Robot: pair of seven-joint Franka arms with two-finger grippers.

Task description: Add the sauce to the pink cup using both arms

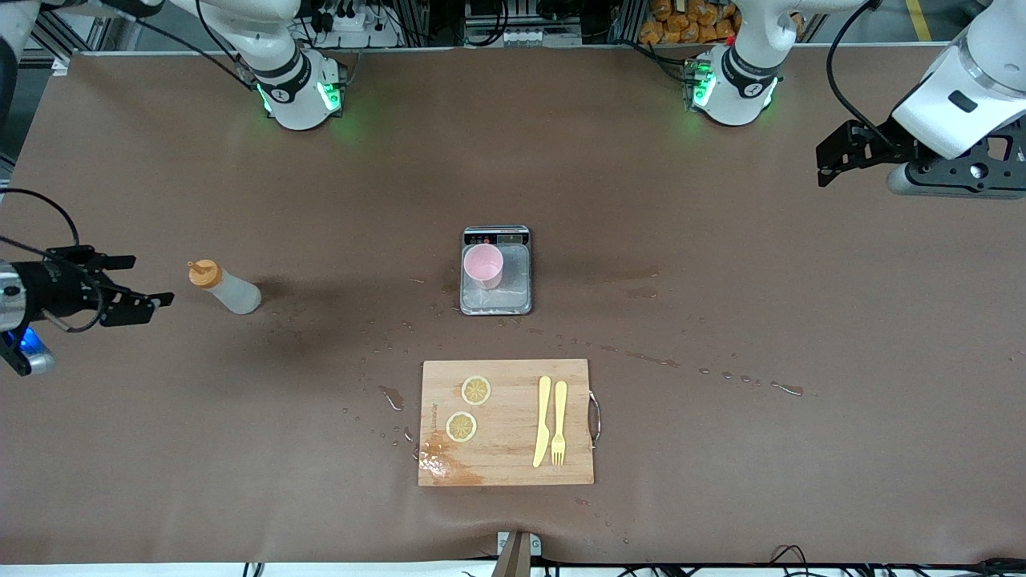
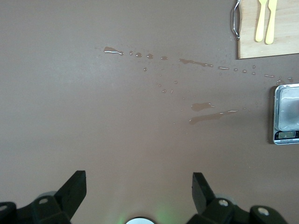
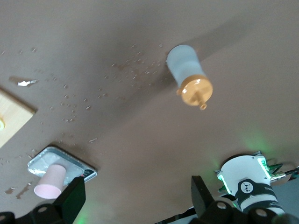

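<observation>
Grippers on both arms stand wide open and hold nothing. The right gripper [image 1: 136, 292], black and two-fingered, hovers at the middle left edge of the front frame, over the brown tabletop [image 1: 761, 264], its fingers spread and pointing toward the small translucent whitish squeeze bottle of sauce [image 1: 224, 288] with an orange cap; a clear gap separates them. That bottle stands on the tabletop toward the right arm's end, and the right wrist view shows it upper centre [image 3: 189, 77], nozzle toward the camera. The left gripper [image 1: 838, 156] hangs at the upper right of the front frame, over bare tabletop well apart from everything; its two black fingers [image 2: 74, 189] show widely parted in the left wrist view.

The small pale-pink plastic cup [image 1: 484, 267] stands upright on the grey digital scale [image 1: 497, 298] at frame centre. Below it lies a wooden cutting board [image 1: 506, 457] carrying two lemon slices [image 1: 476, 390], a yellow knife [image 1: 543, 421] and a yellow fork [image 1: 559, 421]. Droplets of liquid [image 1: 785, 389] dot the tabletop.
</observation>
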